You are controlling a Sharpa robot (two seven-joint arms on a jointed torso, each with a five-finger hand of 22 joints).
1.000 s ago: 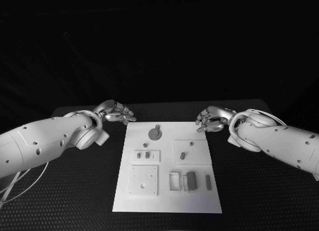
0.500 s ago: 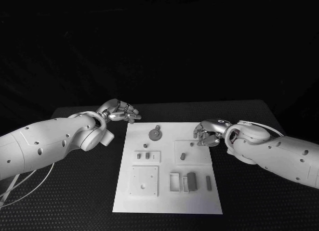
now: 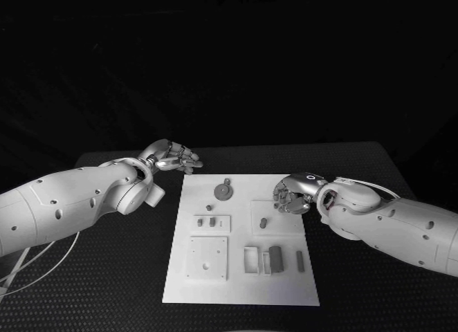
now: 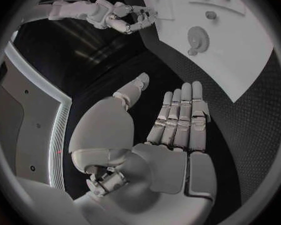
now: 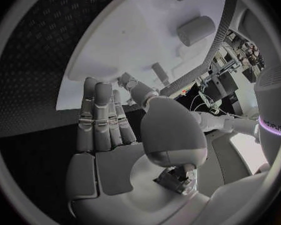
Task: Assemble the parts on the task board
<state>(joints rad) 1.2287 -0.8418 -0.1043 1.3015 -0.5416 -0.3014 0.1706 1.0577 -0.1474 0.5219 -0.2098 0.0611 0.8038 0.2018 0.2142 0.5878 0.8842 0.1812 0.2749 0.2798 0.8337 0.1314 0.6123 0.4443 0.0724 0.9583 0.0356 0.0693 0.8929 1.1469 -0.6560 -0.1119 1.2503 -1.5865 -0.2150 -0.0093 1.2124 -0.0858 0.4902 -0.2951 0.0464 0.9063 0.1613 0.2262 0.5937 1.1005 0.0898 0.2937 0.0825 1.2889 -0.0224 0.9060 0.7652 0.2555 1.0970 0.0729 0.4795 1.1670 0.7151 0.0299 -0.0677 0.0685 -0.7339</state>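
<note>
Black tabletop (image 3: pixel 109 277): dark, dimpled surface carrying everything; plenty of bare room on either side of the plate for the arms to swing.
White task board (image 3: pixel 289 294): lies lengthwise down the middle, its near end unobstructed, its far corners each close to a hand.
Right hand (image 3: pixel 294 194): a second ago it sat back by the board's far right corner; it has since come in and down over the right edge, beside the upper right recess. Its wrist view shows partly curled fingers with nothing in them.
Left hand (image 3: pixel 172 158): has barely shifted, hovering just off the far left corner, over tabletop rather than board. Palm bare, fingers extended side by side, holding nothing.
What that means: I'd judge the right hand is starting a reach for a piece, while the left waits. No part looks lifted yet.
Gear part (image 3: pixel 222 191): round toothed piece near the board's far end, between the two hands, touched by neither.
Slot part (image 3: pixel 263 224): small piece in the upper right recess, nearest the right hand.
Block parts (image 3: pixel 275 259): upright pieces by the lower right frame, well clear of both hands.
</note>
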